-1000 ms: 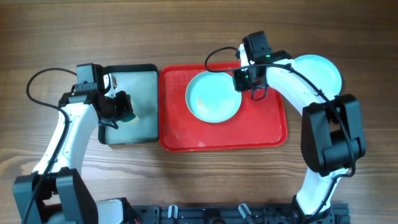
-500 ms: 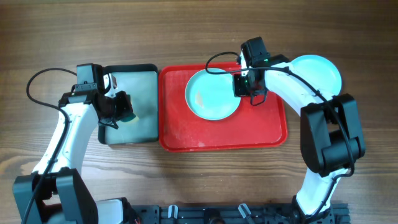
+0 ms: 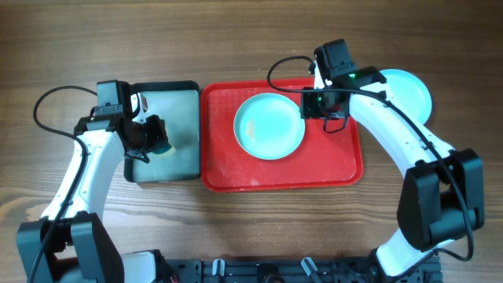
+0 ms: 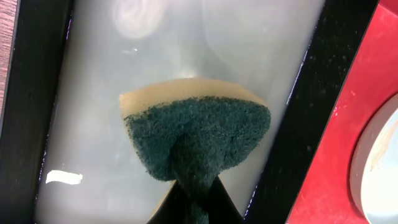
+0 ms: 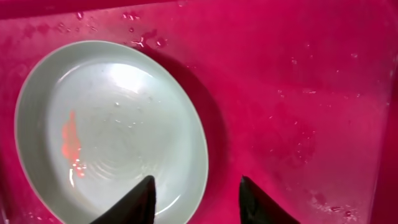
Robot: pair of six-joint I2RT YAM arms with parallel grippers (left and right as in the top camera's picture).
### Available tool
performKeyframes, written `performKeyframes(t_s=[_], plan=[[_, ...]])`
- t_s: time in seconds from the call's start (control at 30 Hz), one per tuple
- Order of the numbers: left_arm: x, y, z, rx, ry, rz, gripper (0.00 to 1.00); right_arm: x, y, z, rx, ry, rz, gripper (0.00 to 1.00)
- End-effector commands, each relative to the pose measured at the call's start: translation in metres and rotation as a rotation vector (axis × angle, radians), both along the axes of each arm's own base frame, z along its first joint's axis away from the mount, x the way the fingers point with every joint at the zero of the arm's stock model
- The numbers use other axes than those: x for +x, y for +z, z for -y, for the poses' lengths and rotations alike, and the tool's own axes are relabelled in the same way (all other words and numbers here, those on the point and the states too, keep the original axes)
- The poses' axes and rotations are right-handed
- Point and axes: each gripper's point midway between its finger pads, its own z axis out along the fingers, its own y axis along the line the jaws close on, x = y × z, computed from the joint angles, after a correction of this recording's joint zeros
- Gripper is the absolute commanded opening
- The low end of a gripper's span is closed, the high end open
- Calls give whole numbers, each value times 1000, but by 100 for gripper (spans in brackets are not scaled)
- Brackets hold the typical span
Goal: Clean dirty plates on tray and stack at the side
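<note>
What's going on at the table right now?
The left claw is shut on a green-and-yellow sponge over the black-rimmed grey tray. The right claw is open over the red tray, straddling the right rim of an aqua plate that carries an orange smear. The plate does not look gripped. A second aqua plate lies on the table right of the red tray, partly hidden by the right arm.

1 plate [image 3: 269, 126] on the tray [image 3: 236, 170]; second plate [image 3: 409, 88] right of it.
</note>
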Motion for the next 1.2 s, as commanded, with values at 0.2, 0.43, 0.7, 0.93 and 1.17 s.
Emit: performKeyframes(t_s=[0.2, 0.43, 0.7, 0.93, 1.17], plan=[[2, 3, 2, -11, -1, 19, 6, -4, -55, -6, -20, 51, -107, 28], [2, 3, 2, -11, -1, 19, 6, -2, -71, -5, -30, 49, -126, 13], [12, 7, 1, -3, -7, 65, 4, -15, -69, -19, 54, 68, -184, 4], [54, 57, -11, 129, -108, 222, 4, -20, -67, -32, 98, 44, -209, 4], [77, 117, 56, 231, -402, 331, 4, -32, -67, -56, 97, 64, -218, 4]])
